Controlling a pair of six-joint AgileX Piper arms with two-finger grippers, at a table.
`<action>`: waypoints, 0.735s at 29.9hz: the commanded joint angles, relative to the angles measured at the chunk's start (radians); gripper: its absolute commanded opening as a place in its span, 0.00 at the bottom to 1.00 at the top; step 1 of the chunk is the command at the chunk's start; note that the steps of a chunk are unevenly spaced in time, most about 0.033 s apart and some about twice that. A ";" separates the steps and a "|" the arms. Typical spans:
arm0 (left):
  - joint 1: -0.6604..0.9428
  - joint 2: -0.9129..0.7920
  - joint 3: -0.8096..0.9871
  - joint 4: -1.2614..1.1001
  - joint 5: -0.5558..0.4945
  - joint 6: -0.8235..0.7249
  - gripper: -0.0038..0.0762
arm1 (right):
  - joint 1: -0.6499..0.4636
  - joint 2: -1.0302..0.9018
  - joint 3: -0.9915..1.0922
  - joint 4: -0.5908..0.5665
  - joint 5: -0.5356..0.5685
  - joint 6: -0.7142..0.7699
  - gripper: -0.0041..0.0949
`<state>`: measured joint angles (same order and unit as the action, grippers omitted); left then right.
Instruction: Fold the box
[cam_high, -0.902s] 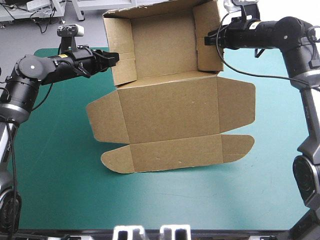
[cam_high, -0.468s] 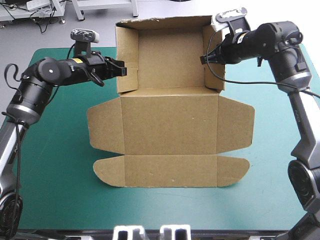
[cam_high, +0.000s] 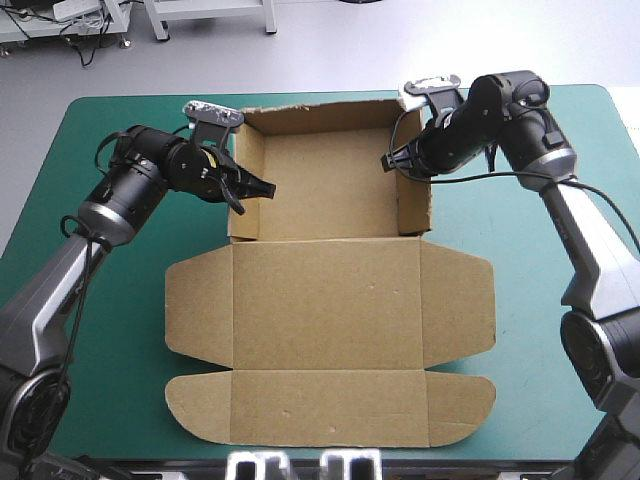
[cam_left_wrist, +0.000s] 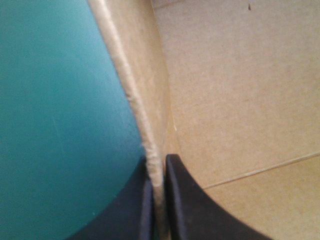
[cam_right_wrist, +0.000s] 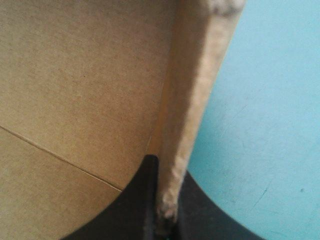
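Note:
The brown box (cam_high: 330, 300) is held up over the teal-green cover as an open tray with its lid flat toward the table's front edge. Its tray part (cam_high: 325, 185) is at the far side with the walls raised. My left gripper (cam_high: 262, 188) is shut on the box's left wall (cam_left_wrist: 150, 115), one black finger on each side of the board's edge, as my left gripper (cam_left_wrist: 158, 200) shows up close. My right gripper (cam_high: 392, 163) is shut on the box's right wall (cam_right_wrist: 192, 90), which runs up between the fingers of my right gripper (cam_right_wrist: 167, 202).
The lid's side flaps (cam_high: 195, 305) and the rounded front flap (cam_high: 330, 408) are flat, reaching close to the table's front edge. Bare teal-green cover (cam_high: 90, 330) shows on both sides of the box.
The tray part, earlier held up and tilted beyond the far edge, has come lower but is still held above the table. Both grippers moved down and toward the front, still holding the side walls.

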<state>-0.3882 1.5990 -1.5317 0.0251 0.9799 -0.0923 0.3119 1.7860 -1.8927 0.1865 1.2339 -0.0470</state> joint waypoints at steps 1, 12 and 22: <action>-0.009 0.011 -0.037 0.004 -0.013 -0.020 0.03 | 0.008 -0.014 0.036 0.050 0.022 -0.021 0.04; -0.007 0.176 -0.037 -0.036 0.007 -0.131 0.03 | 0.008 0.099 0.130 0.085 -0.016 -0.024 0.04; -0.007 0.239 -0.050 -0.039 0.009 -0.142 0.04 | 0.009 0.123 0.130 0.026 -0.077 -0.062 0.04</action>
<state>-0.3873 1.8398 -1.5706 0.0146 0.9895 -0.2276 0.3097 1.9452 -1.7457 0.2099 1.1556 -0.0534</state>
